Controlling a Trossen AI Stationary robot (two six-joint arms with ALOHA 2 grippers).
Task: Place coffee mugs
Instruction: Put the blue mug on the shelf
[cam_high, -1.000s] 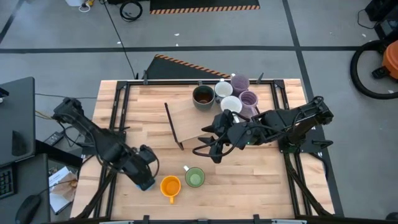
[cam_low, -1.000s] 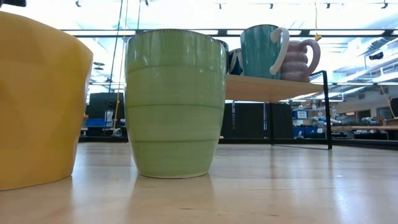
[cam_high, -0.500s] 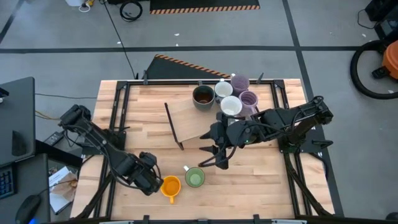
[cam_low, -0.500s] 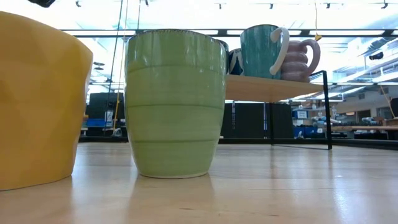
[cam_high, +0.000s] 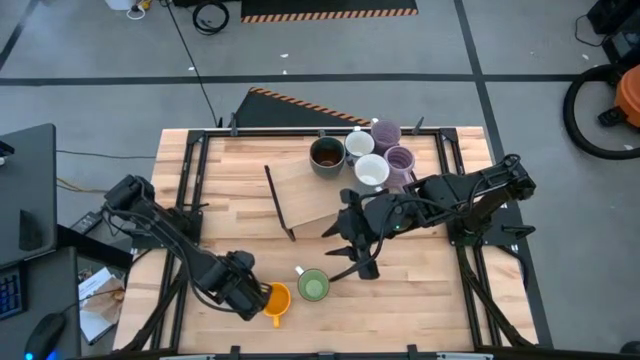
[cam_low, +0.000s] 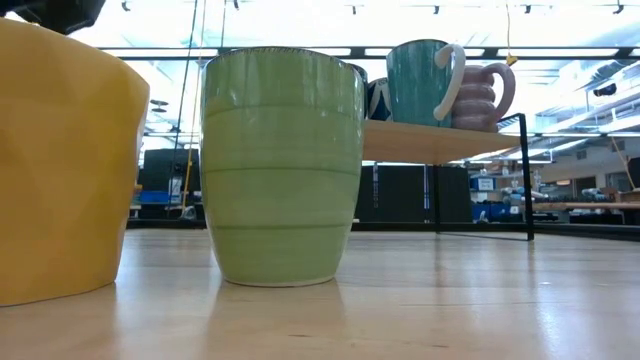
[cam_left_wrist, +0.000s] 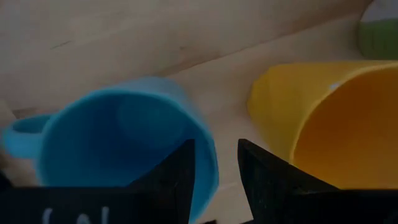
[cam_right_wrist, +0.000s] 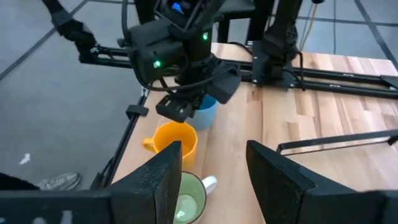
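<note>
Your left wrist view shows what the high view hides — the left gripper (cam_left_wrist: 214, 168) is partly open over the wall of the blue ceramic mug (cam_left_wrist: 118, 149), just beside the orange ceramic mug (cam_high: 274, 298) at the table's near edge. The right gripper (cam_right_wrist: 211, 168) hangs partly open, holding nothing, above the empty green ceramic mug (cam_high: 313, 286). On the raised wooden shelf (cam_high: 305, 190) stand the other mugs — the dark brown mug (cam_high: 326, 155) looks to hold a brown liquid.
</note>
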